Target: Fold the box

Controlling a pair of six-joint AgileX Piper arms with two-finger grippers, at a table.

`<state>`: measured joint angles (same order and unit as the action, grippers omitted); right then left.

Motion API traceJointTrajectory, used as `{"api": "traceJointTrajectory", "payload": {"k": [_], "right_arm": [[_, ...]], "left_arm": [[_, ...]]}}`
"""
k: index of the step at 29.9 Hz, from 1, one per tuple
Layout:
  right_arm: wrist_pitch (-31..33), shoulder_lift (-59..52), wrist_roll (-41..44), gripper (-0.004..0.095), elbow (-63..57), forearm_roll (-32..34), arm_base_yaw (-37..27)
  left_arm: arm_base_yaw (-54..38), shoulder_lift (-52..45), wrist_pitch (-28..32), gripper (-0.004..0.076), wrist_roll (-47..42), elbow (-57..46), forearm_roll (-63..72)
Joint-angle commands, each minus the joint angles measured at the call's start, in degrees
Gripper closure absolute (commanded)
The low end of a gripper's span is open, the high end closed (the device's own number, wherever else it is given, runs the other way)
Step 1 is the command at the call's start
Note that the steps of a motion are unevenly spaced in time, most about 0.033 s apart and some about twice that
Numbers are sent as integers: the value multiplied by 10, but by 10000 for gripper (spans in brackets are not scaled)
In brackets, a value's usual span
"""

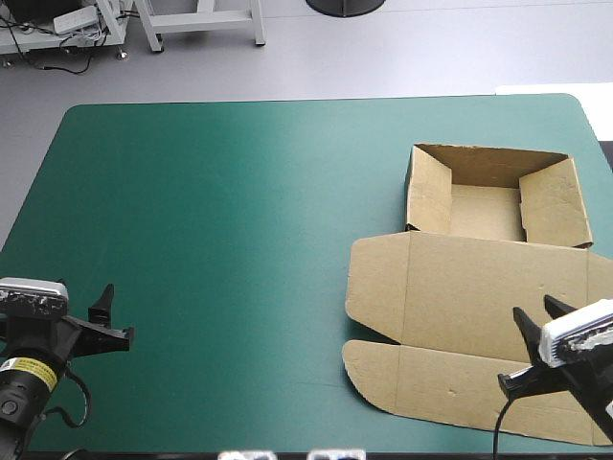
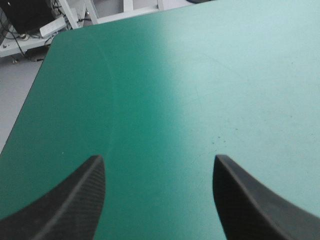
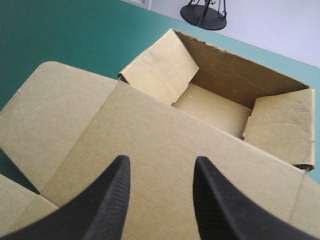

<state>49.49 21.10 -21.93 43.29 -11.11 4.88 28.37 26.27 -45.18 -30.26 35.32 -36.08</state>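
Note:
The brown box (image 1: 479,287) lies at the table's right side as an open tray (image 1: 484,206) with its walls raised and its lid (image 1: 469,335) spread flat toward the near edge. My right gripper (image 1: 533,347) hovers partly open over the lid's near right part; in the right wrist view its gripper (image 3: 160,167) has bare lid board between the fingers and the tray (image 3: 220,95) ahead. My left gripper (image 1: 108,311) stands open at the near left corner, far from the box; the left wrist view shows its gripper (image 2: 157,167) over bare teal-green cover.
The teal-green cover (image 1: 220,220) stretches bare between the left gripper and the box. The table's far edge (image 1: 316,99) and left edge (image 2: 30,100) border grey floor. The box's right wall reaches close to the table's right edge.

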Motion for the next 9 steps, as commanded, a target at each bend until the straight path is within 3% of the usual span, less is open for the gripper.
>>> {"api": "traceJointTrajectory", "payload": {"k": [1,4,9], "right_arm": [[-66,4,-7,542,-9,-11,26],[-67,4,-10,541,-16,-4,41],[-79,4,-9,541,-31,0,47]], "left_arm": [[-1,-16,75,279,2,2,-22],[-1,-51,97,280,2,-15,-58],[-1,-99,28,312,-35,-17,-90]]}}
